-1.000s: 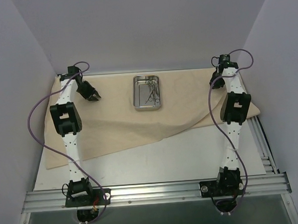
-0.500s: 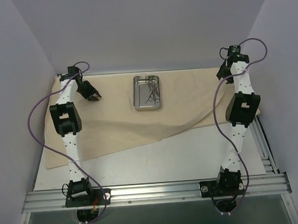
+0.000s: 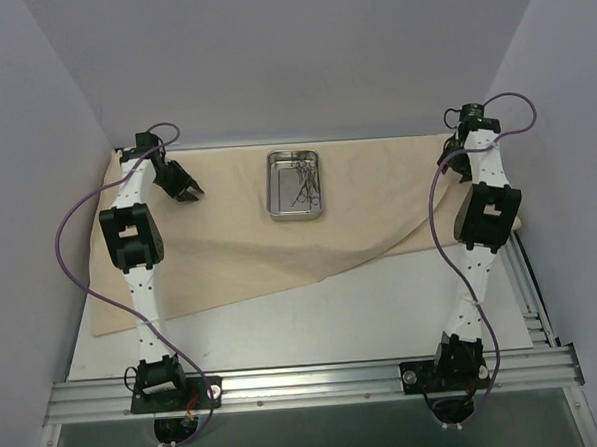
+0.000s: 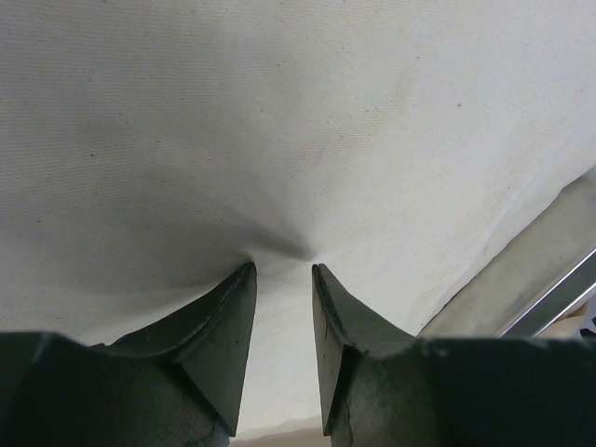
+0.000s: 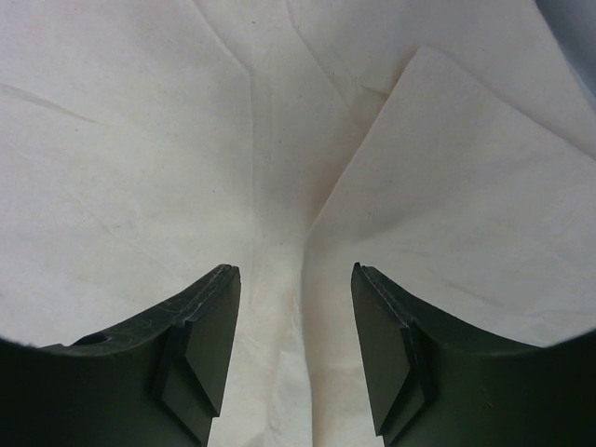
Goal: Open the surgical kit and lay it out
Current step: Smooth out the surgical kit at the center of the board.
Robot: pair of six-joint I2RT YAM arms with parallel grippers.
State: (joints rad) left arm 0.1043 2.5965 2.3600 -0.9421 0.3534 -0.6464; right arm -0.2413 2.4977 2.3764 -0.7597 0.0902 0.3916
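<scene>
The beige cloth wrap [image 3: 230,257] lies spread over the back of the table. A small steel tray [image 3: 294,185] stands on it at the back centre and holds thin metal instruments [image 3: 303,183]. My left gripper [image 3: 185,189] sits low over the cloth left of the tray. In the left wrist view its jaws [image 4: 283,267] stand narrowly apart, with the tips touching the cloth [image 4: 298,140] at a small pucker. My right gripper [image 3: 449,161] is at the cloth's back right. In the right wrist view it is open and empty [image 5: 295,270] above a folded flap [image 5: 447,168].
The white tabletop [image 3: 314,323] shows in front of the cloth's slanting front edge. The grey walls stand close on three sides. A metal rail [image 3: 307,383] runs along the near edge with both arm bases on it. More rails [image 3: 527,282] run along the right side.
My right arm has swung to the right and back, taking its gripper towards the cloth's back right corner. The left arm, tray and cloth have not visibly moved.
</scene>
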